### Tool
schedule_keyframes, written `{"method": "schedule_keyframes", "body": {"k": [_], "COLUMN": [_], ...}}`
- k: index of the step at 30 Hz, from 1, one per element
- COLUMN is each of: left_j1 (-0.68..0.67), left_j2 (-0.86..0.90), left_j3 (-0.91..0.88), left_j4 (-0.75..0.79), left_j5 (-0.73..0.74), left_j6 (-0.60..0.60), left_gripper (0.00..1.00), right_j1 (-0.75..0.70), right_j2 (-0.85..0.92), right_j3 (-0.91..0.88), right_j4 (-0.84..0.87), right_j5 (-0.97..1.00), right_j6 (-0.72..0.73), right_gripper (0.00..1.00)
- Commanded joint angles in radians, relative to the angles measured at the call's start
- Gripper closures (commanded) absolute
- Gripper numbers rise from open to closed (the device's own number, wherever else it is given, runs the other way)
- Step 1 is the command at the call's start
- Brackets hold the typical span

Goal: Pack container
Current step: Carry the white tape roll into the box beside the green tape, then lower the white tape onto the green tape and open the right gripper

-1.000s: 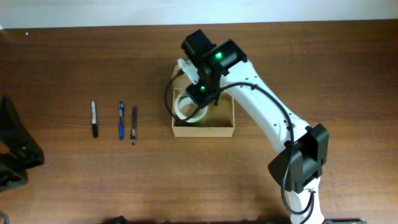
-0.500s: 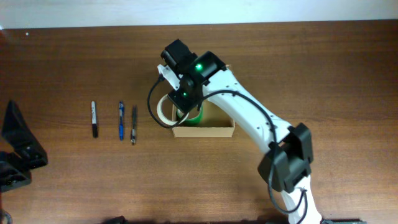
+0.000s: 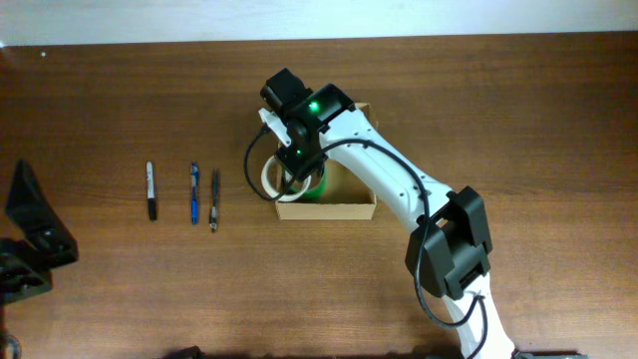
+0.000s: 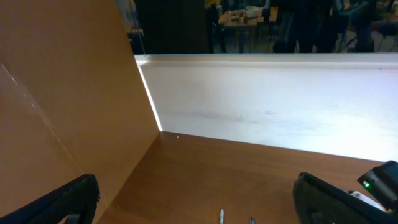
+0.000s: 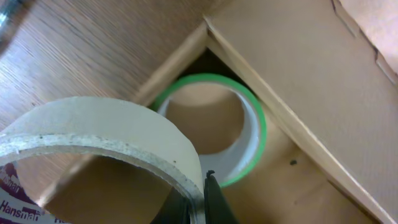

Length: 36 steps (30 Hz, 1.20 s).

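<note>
The container point(image 3: 339, 210) is a small open tan cardboard box in mid table; its wall also shows in the right wrist view point(image 5: 292, 124). A green-edged tape roll point(image 3: 311, 189) lies inside at its left end point(image 5: 249, 115). My right gripper point(image 3: 289, 165) is shut on the wall of a cream tape roll point(image 3: 267, 175) and holds it over the box's left edge; the roll fills the lower left of the right wrist view point(image 5: 106, 134), pinched between the fingers point(image 5: 198, 205). My left gripper point(image 4: 199, 199) is open and empty at the table's far left.
Three pens lie in a row left of the box: a black marker point(image 3: 152, 189), a blue pen point(image 3: 194, 192) and a dark pen point(image 3: 214, 199). The left arm point(image 3: 30, 239) rests at the left edge. A white wall borders the table's far side.
My right gripper has lowered the cream tape roll and carried it left, over the box's left edge, uncovering the green-edged roll beneath. The left arm shifted slightly.
</note>
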Motion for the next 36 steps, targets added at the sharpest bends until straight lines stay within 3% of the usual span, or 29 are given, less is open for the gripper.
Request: {"method": "schedule_keyframes", "body": {"k": [1, 15, 36], "left_j1": [0.005, 0.005, 0.005], "left_j2": [0.003, 0.003, 0.003], "left_j3": [-0.015, -0.029, -0.029], "left_j4": [0.003, 0.004, 0.004], "left_j5": [-0.007, -0.006, -0.006], "left_j6": [-0.016, -0.016, -0.016], "left_gripper": [0.01, 0.01, 0.01], "right_j1": [-0.006, -0.108, -0.071], "right_j2": [-0.006, -0.005, 0.024], "right_j3": [0.002, 0.002, -0.003], "right_j4": [-0.011, -0.039, -0.035], "right_j5": [0.045, 0.069, 0.005], "right_j6": [0.005, 0.008, 0.024], "right_gripper": [0.96, 0.96, 0.96]}}
